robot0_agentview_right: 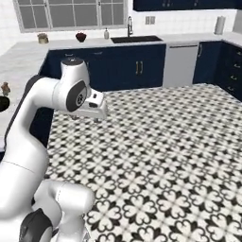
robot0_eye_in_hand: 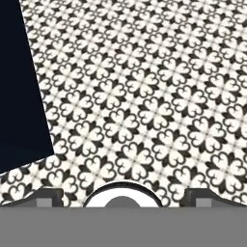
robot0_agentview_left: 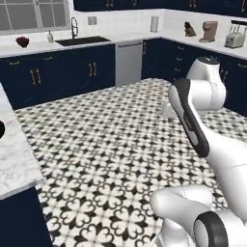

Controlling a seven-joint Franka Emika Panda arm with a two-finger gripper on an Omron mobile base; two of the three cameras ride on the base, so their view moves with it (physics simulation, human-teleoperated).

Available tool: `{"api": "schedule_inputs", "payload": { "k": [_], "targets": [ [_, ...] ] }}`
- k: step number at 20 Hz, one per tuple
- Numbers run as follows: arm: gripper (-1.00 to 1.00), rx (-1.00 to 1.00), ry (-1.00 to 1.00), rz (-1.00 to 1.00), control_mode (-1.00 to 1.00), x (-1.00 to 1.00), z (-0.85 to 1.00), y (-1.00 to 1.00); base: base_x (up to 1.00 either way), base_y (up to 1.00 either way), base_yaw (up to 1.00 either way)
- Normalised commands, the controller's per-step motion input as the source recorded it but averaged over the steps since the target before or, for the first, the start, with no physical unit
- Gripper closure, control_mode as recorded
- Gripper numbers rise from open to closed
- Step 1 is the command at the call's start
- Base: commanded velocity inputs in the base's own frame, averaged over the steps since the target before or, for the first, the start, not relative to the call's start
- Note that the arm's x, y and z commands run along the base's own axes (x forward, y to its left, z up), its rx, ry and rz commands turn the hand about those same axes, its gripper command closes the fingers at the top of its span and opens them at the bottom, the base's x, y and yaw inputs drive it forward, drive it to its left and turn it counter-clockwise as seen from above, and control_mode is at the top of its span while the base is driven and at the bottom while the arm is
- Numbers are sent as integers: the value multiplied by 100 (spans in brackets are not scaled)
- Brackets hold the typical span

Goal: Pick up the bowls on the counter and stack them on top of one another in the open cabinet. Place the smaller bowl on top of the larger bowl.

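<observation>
The larger black bowl (robot0_agentview_right: pixel 2 103) shows only as a dark sliver at the left edge, on the marble counter (robot0_agentview_left: pixel 14 164); in the left base view the black bowl (robot0_agentview_left: pixel 1 129) is also cut by the frame. Just behind it stands a small tan-brown object (robot0_agentview_right: pixel 5 88), too small to tell whether it is the wooden bowl. My gripper (robot0_agentview_right: pixel 97 118) hangs over the patterned floor, right of the counter and well clear of the bowl. In the hand view the gripper (robot0_eye_in_hand: pixel 124 197) is open, its fingertips (robot0_eye_in_hand: pixel 48 195) far apart with nothing between them. The open cabinet is out of view.
The counter's navy base (robot0_eye_in_hand: pixel 19 82) stands left of the hand. Along the far wall run navy cabinets with a sink (robot0_agentview_left: pixel 82 41), a steel dishwasher (robot0_agentview_left: pixel 129 62), a red bowl (robot0_agentview_left: pixel 22 41), a coffee machine (robot0_agentview_left: pixel 209 31) and a toaster (robot0_agentview_left: pixel 235 36). Tiled floor (robot0_agentview_left: pixel 111 144) spreads between.
</observation>
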Motion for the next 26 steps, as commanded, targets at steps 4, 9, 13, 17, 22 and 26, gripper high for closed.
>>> {"api": "schedule_inputs", "payload": {
  "k": [4,9,13,17,22,26],
  "targets": [
    [-100,0,0,0,100,0,0,0,100,-10,73],
    [-100,0,0,0,100,0,0,0,92,-18,74],
    [-100,0,0,0,100,0,0,0,90,-57,59],
    [-100,0,0,0,100,0,0,0,91,-84,46],
    [-100,0,0,0,100,0,0,0,87,-76,50],
    [-100,0,0,0,100,0,0,0,37,-26,76]
  ]
}}
